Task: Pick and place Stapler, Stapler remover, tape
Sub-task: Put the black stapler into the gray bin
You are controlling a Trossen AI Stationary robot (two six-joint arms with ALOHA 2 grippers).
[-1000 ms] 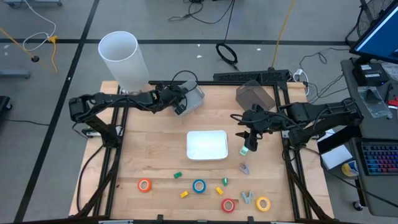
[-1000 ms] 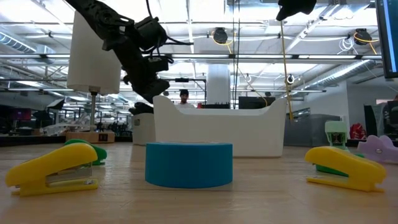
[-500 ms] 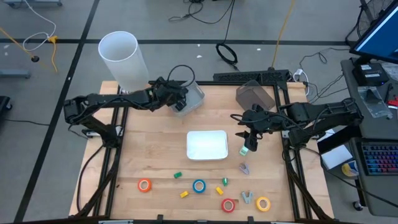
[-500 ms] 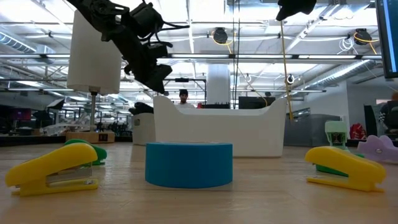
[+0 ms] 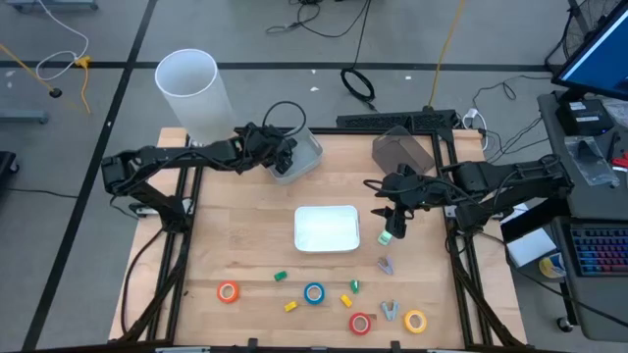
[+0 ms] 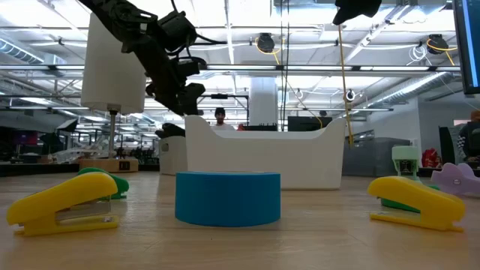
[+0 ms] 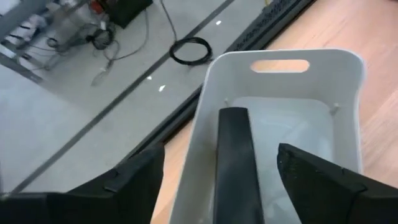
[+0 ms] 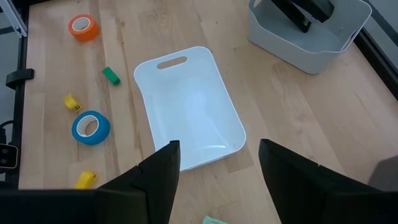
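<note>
While the left gripper is held with jaws spread over the far grey bin, the right gripper is positioned, jaws released, just right of the white tray.

The left gripper reaches over the grey bin, fingers spread wide. The right gripper hangs just beside the white tray, fingers apart and seemingly holding nothing.
</note>
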